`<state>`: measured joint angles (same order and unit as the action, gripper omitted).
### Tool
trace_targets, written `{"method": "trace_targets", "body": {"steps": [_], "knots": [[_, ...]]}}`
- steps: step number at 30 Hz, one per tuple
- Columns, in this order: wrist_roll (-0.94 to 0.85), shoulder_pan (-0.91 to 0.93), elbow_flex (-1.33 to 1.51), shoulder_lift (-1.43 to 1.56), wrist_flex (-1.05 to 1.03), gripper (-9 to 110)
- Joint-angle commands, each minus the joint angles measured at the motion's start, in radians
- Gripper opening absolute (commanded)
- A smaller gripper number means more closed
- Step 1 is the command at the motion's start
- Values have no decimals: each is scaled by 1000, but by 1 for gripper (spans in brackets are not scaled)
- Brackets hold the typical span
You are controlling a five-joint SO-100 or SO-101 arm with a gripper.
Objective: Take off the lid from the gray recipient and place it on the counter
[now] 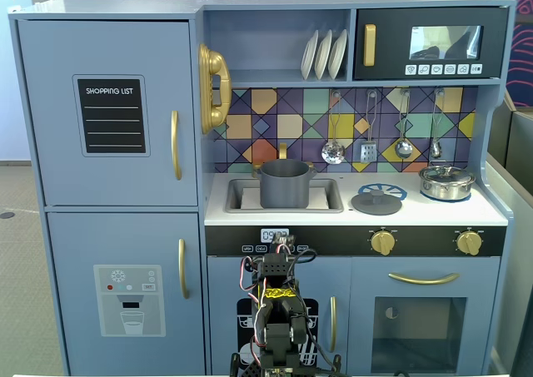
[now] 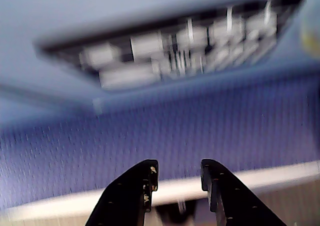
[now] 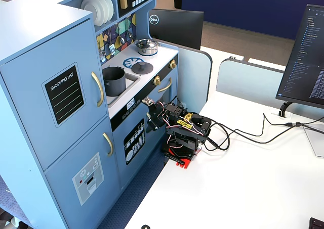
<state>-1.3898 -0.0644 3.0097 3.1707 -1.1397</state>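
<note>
The gray recipient (image 1: 284, 184) (image 3: 114, 81) stands uncovered in the sink basin (image 1: 327, 195). To its right in a fixed view, the lid (image 1: 376, 200) (image 3: 142, 66) lies flat on the white counter (image 1: 416, 213), partly over the blue burner ring (image 1: 388, 190). My arm (image 1: 279, 306) is folded low in front of the kitchen's lower doors, well below the counter. The gripper (image 2: 180, 173) (image 3: 151, 124) is open with nothing between its black fingers (image 2: 134, 191). The blurred wrist view shows a blue door panel with a black-and-white decal, the blue floor and a white table edge.
A shiny silver pot (image 1: 446, 181) (image 3: 147, 46) with its own lid sits at the counter's right end. Utensils (image 1: 366, 148) hang on the backsplash. Gold knobs (image 1: 382, 242) line the front. Cables (image 3: 238, 133) run across the white desk (image 3: 243, 183) behind the arm's base.
</note>
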Motion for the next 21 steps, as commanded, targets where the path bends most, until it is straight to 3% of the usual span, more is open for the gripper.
{"method": "trace_targets", "body": {"steps": [1,7,21], "knots": [[2,-8,-8,6,-178,0],[-123,-20,-8,6,-388,1],[-141,41,-8,8,-390,4]]}}
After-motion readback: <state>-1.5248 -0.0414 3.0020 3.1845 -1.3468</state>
